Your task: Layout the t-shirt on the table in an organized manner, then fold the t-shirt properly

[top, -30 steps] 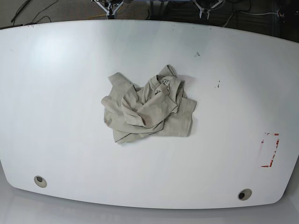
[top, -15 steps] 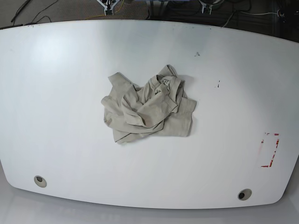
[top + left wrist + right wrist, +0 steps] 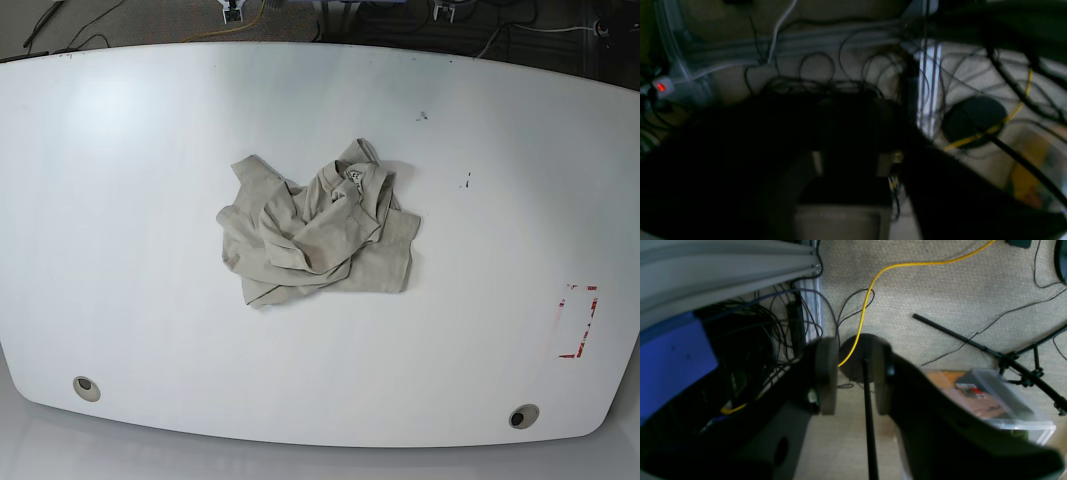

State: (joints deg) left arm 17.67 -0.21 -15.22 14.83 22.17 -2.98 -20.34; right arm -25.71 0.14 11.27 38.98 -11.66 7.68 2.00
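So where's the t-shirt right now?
In the base view the t-shirt lies crumpled in a heap near the middle of the white table, well away from the red tape outline at the right edge.

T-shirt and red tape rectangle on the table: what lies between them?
In the base view, only bare white table lies between the crumpled t-shirt and the red tape rectangle.

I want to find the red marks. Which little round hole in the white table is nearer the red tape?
The round grommet hole at the glossy white table's front right corner. The red tape outline sits just above it; the other hole is far left.
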